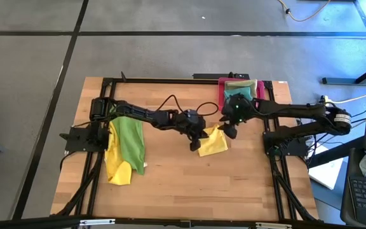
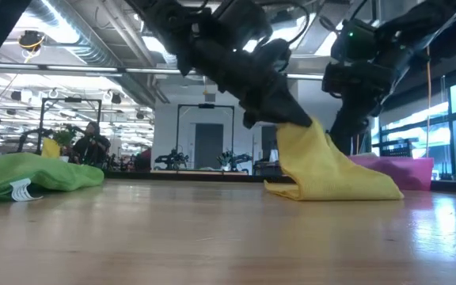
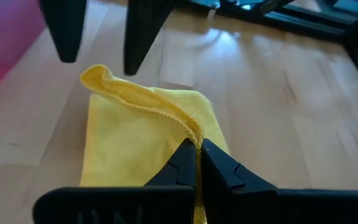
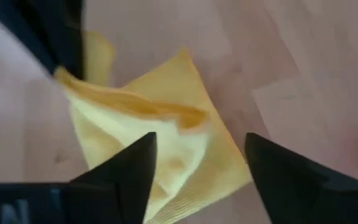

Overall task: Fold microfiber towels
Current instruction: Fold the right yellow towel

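High view: yellow towel (image 1: 213, 142) mid-bench, part folded; left gripper (image 1: 196, 142) on its near-left edge, right gripper (image 1: 229, 130) just above its far side. Green towel (image 1: 129, 141) and second yellow towel (image 1: 115, 166) piled at left; pink tray (image 1: 222, 89) with folded cloths at back right. Open bench in front.

Low view: towel edge lifted into a peak, rest touching bench.

Left wrist view: fingers (image 3: 180, 167) clamped on hem.

Right wrist view: fingers (image 4: 131, 167) spread apart, holding nothing. Likely next: carry held edge across, lay flat.
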You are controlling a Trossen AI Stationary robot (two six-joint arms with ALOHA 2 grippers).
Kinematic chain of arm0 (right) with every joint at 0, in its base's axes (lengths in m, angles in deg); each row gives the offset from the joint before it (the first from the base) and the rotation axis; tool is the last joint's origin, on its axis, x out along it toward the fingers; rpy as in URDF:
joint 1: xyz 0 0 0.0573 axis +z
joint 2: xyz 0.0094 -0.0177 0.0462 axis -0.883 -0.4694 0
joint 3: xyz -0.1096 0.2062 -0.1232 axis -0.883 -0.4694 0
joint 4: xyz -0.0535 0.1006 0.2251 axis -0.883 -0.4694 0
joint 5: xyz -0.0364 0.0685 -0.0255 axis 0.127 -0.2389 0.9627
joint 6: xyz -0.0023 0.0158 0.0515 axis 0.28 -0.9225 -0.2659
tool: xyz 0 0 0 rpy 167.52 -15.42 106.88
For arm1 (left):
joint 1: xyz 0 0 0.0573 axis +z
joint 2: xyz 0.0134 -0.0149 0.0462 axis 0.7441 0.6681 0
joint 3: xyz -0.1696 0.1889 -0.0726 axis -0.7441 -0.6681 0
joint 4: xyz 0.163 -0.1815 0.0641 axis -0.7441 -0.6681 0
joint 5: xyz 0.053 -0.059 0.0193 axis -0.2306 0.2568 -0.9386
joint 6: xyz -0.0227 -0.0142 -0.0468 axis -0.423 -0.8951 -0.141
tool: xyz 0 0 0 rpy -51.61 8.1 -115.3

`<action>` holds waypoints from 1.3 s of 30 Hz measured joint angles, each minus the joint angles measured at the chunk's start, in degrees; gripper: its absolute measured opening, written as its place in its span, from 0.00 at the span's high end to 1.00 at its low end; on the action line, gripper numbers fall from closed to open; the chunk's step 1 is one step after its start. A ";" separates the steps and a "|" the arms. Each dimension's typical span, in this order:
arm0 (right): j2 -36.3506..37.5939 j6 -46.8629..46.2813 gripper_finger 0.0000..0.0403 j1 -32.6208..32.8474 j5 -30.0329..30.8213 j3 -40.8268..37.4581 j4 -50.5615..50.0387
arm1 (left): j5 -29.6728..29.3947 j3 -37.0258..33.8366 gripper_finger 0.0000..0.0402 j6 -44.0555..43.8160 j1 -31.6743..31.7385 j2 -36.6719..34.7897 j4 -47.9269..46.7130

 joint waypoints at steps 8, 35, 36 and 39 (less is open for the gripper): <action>-0.34 10.15 0.30 -1.19 -4.71 0.01 1.29 | -3.91 4.90 1.00 0.20 -0.01 0.00 -5.29; -0.32 4.52 0.95 -2.56 -16.39 0.03 -10.54 | -7.25 5.44 1.00 -3.32 0.18 0.02 -9.76; -0.15 4.52 0.95 -2.31 -18.11 0.04 -10.69 | -7.18 5.44 1.00 -3.92 -0.27 0.02 -9.81; 0.72 3.21 0.98 -1.00 -19.96 1.01 -11.29 | -7.10 5.43 1.00 -4.11 -1.62 0.02 -9.93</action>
